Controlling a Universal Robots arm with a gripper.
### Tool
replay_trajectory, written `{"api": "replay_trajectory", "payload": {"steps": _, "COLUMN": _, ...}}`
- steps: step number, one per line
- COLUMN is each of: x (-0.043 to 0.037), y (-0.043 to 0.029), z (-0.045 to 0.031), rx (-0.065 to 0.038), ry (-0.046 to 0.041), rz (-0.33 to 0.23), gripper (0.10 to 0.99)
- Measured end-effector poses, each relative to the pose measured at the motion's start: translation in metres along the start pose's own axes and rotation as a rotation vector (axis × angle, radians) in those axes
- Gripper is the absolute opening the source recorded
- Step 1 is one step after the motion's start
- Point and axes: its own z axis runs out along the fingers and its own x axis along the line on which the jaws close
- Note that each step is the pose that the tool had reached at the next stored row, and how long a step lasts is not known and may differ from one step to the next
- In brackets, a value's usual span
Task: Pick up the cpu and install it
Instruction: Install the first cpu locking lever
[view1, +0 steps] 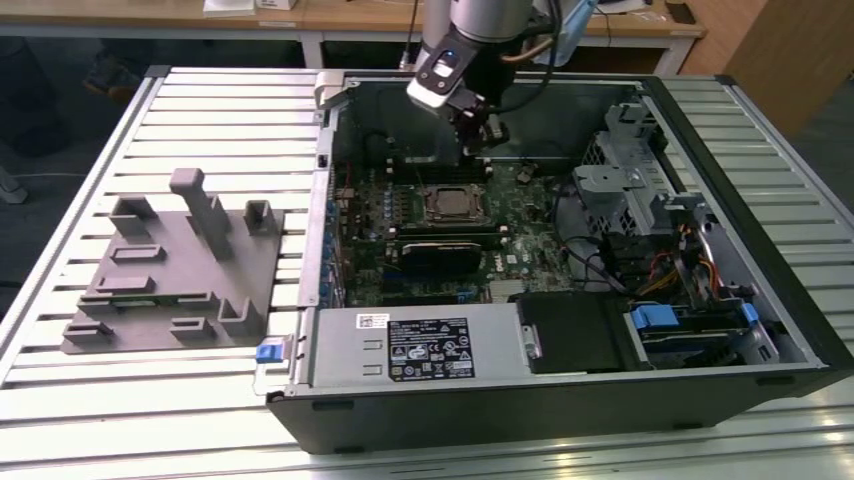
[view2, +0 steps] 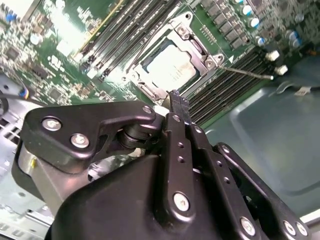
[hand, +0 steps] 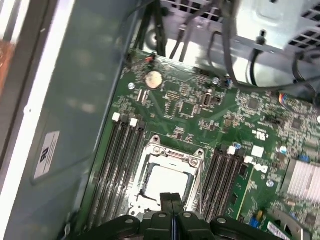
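Cpu (view2: 170, 67) flat in the dark socket (hand: 172, 154) at the middle of the green motherboard (hand: 200, 110), silvery top up, metal frame around its edges, memory slots (hand: 122, 155) on both flanks. Reads as the tail of the install step rather than the pick-up: nothing carried, chip already in its seat. Gripper (hand: 172, 200) closed finger against finger, empty, hanging over the socket's edge and seemingly clear of the chip. In the exterior view, poised inside the open computer case (view1: 561, 415), above the board and a little beyond the socket.

Thin metal lever (view2: 247, 73) jutting from one corner of the socket across the neighbouring slots. Cannot tell whether latched, nor whether the chip lies fully level. Grey fixture (view1: 174, 270) out on the slatted worktop (view1: 200, 420), to the exterior view's left of the case, well apart from the gripper.

Calls, from here, for a gentle and square approach, probably: little room between frame, lever and slots, with risk to the socket's contacts from any tilt or sideways push.
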Motion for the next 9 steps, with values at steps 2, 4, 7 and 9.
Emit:
{"api": "replay_trajectory", "payload": {"steps": 2, "x": 0.0000, "y": 0.0000, "z": 0.0002, "rx": 0.000, "ry": -0.0001, "rz": -0.036, "gripper": 0.106}}
{"api": "replay_trajectory", "payload": {"steps": 4, "x": 0.0000, "y": 0.0000, "z": 0.0004, "rx": 0.001, "ry": -0.0003, "rz": -0.072, "gripper": 0.106}}
{"api": "replay_trajectory", "payload": {"steps": 7, "x": 0.0000, "y": 0.0000, "z": 0.0007, "rx": 0.001, "ry": -0.0004, "rz": -0.126, "gripper": 0.106}}
{"api": "replay_trajectory", "payload": {"steps": 9, "x": 0.0000, "y": 0.0000, "z": 0.0010, "rx": 0.001, "ry": -0.0005, "rz": -0.162, "gripper": 0.106}}
